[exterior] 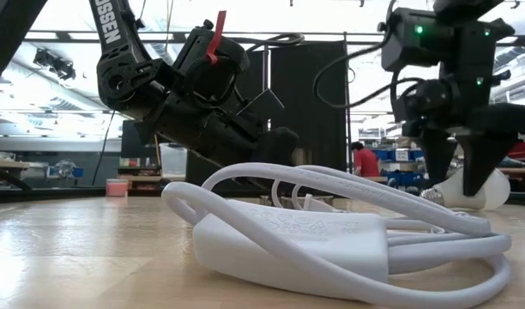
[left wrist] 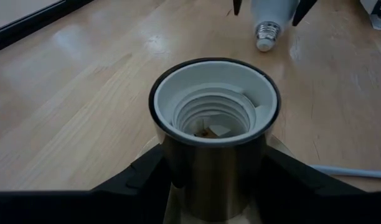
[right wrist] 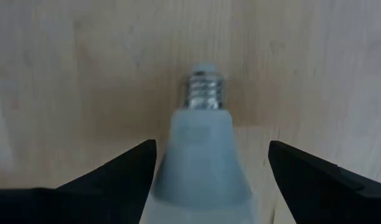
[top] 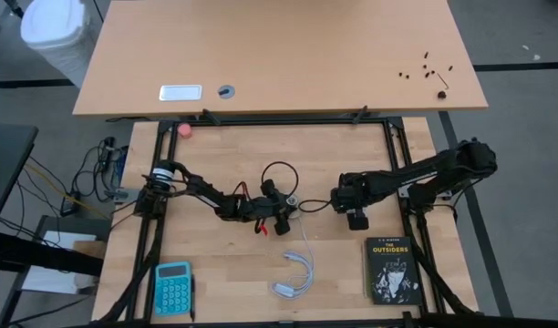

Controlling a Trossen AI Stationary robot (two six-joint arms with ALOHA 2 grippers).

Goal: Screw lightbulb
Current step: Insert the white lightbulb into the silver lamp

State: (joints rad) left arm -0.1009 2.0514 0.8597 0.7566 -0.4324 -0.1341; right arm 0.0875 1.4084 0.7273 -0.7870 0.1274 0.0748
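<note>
Two dark arms reach toward the middle of the wooden table [top: 224, 273]; between them lies one lightbulb [right wrist: 200, 155], on its side on the wood, its threaded metal base pointing toward the one socket [left wrist: 214, 124]. The right gripper [right wrist: 212, 168] stands astride the bulb's white body with its fingers [right wrist: 116, 171] spread wide, a gap showing on either side, so it grips nothing. The left gripper [left wrist: 209, 180] is closed partway on the socket, a metallic cylinder with a white threaded lining, gripped by its sides with the open mouth facing up (the bulb's globe end is cut off in both wrist views, and from above it is mostly hidden under the right gripper).

Elsewhere on the table: one coiled white cable [top: 295, 276] with a plug block, which fills the front of the low view [exterior: 331, 232]; one blue calculator [top: 173, 287] near the left front corner; one black book [top: 390, 270] near the right front, its cover reading "THE OUTSIDERS"; one small pink ball [top: 184, 129] at the back edge. Faint raised lettering on the plug block is too soft to read; part of the brand name runs down the left arm in the low view, cut off at the top. On the desk beyond lie a scatter of small dark bits [top: 428, 68], too tiny to count surely. One person in red [exterior: 363, 160] shows far back in the room.
</note>
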